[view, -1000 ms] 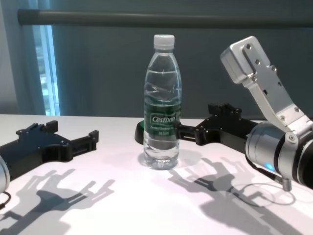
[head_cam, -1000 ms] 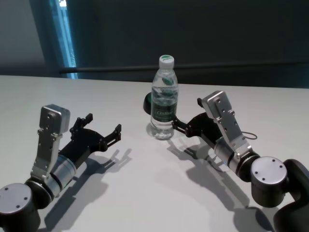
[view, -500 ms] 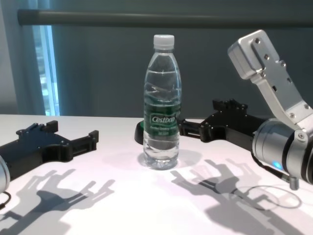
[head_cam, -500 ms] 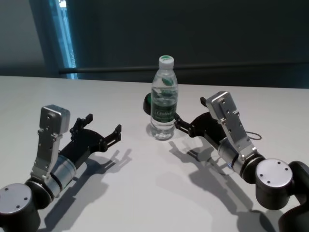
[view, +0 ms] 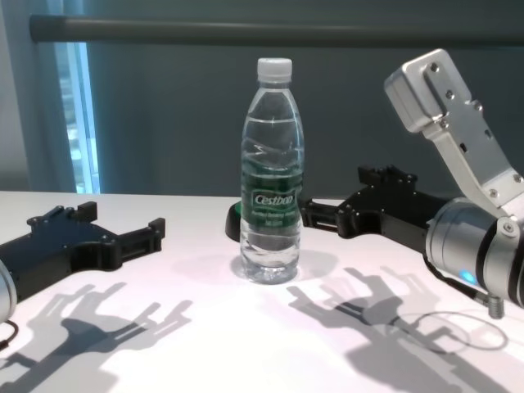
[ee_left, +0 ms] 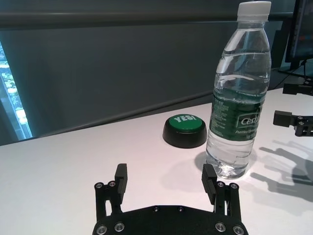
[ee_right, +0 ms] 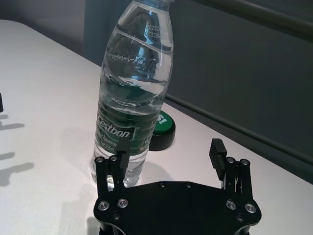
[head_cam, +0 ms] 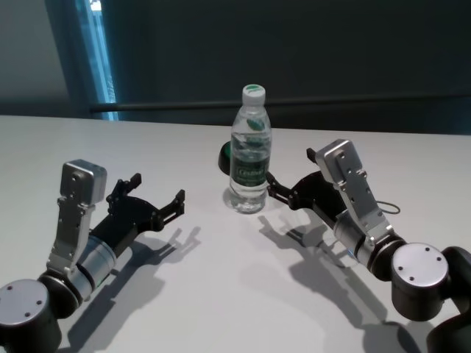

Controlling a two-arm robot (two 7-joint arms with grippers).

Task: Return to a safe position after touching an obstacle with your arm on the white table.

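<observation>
Backing off slightly, the right gripper (head_cam: pixel 274 190) sits just beside the bottle (head_cam: pixel 249 151), jaws spread, empty. Left gripper (head_cam: pixel 156 199) rests well apart, jaws wide, empty. "Cestbon" bottle stands upright mid-counter (head_cam: pixel 221 279); behind it, a green "YES!" button (ee_left: pixel 185 130).

The bottle (head_cam: pixel 250 151) stands upright at frame centre on the table (head_cam: pixel 221 294), a button (head_cam: pixel 225 156) behind it. The left gripper (head_cam: pixel 158 198) sits lower left, the right gripper (head_cam: pixel 278 188) just right of the bottle.
</observation>
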